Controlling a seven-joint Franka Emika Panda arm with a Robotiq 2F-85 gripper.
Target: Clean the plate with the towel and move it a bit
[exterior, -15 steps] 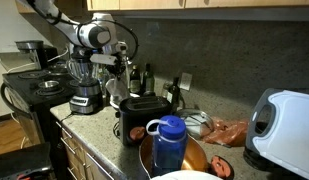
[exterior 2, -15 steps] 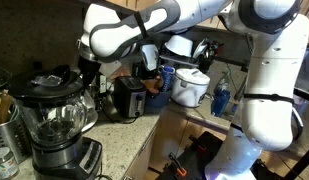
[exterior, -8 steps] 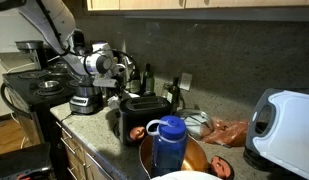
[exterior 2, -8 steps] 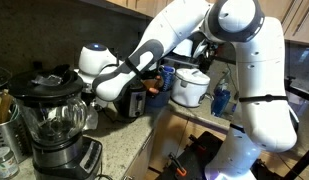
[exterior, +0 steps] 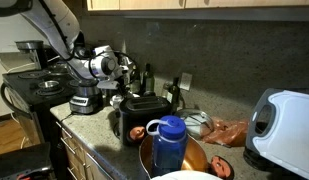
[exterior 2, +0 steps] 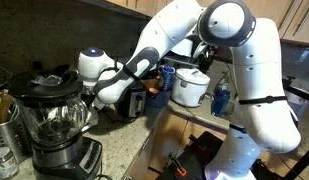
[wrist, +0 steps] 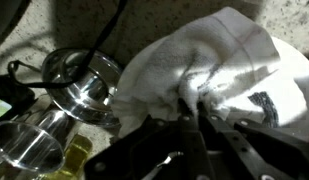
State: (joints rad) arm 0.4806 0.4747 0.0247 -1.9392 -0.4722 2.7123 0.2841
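In the wrist view my gripper [wrist: 190,102] is shut on a crumpled white towel [wrist: 219,65] and holds it low over the speckled counter. The plate is partly hidden; I can make out its white rim beside the towel. In both exterior views the arm reaches down behind the black toaster [exterior: 142,115], and the gripper [exterior: 120,88] sits low between the toaster and the blender [exterior: 86,95]. In an exterior view the blender jar [exterior 2: 54,122] hides the fingertips [exterior 2: 112,95].
A shiny metal cup [wrist: 82,85] and a glass jar [wrist: 24,145] stand right beside the towel. A blue bottle [exterior: 169,140], an orange bowl [exterior: 201,158] and a white cutting board [exterior: 284,125] crowd the counter front. The toaster [exterior 2: 127,97] and a white cooker [exterior 2: 191,87] stand further along.
The arm has come down from above the blender toward the counter behind the toaster. Over the last second it has clearly dropped.
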